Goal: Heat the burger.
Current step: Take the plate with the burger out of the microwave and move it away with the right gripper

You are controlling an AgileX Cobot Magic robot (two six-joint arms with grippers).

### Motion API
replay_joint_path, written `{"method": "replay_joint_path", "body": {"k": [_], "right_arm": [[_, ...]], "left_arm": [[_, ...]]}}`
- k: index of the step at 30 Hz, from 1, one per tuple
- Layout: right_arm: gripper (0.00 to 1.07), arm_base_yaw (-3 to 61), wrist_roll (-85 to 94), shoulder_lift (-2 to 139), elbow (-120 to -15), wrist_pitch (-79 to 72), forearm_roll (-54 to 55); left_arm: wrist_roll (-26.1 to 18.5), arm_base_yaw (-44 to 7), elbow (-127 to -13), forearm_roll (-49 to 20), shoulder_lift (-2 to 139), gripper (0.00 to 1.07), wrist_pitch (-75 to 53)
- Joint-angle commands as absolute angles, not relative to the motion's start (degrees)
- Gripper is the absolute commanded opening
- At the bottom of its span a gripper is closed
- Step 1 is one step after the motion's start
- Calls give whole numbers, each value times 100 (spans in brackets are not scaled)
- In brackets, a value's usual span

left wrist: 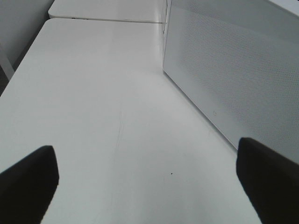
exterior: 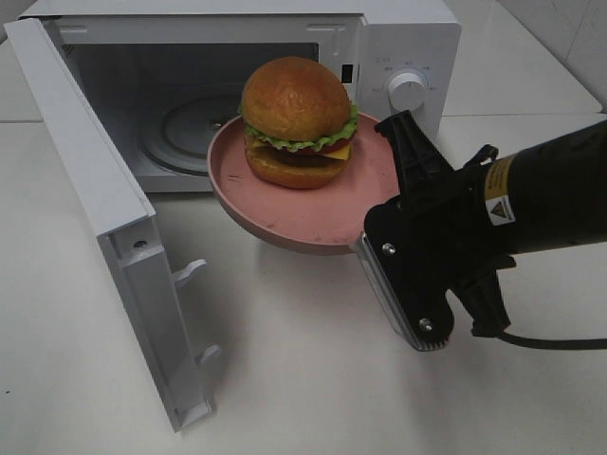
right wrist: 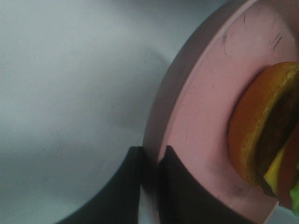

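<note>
The burger, with a glossy brown bun, green lettuce and yellow cheese, sits on a round pink plate. The plate hangs in the air just in front of the open microwave. My right gripper is shut on the plate's right rim. In the right wrist view its two fingers pinch the rim of the plate at the gripper, with the burger beyond. My left gripper stands open over bare table and does not show in the exterior view.
The microwave door is swung wide open to the left, and the glass turntable lies inside the cavity. The door's perforated panel stands close beside my left gripper. White tabletop stretches in front.
</note>
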State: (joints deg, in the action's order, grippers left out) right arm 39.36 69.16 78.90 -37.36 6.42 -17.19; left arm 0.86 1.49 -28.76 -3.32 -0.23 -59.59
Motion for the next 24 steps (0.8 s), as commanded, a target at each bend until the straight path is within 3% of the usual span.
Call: {"method": "replay_joint_path", "body": {"k": [1,24], "right_arm": [[0,3936,6893,7592,-3713,413,-1776],[0,3936,6778,5455,-2653,2086,-1793]], "left_arm": [[115,155,-2859,-338,-143,98,-5936],[115,155,-2859,-338,-143,98,-5936]]}}
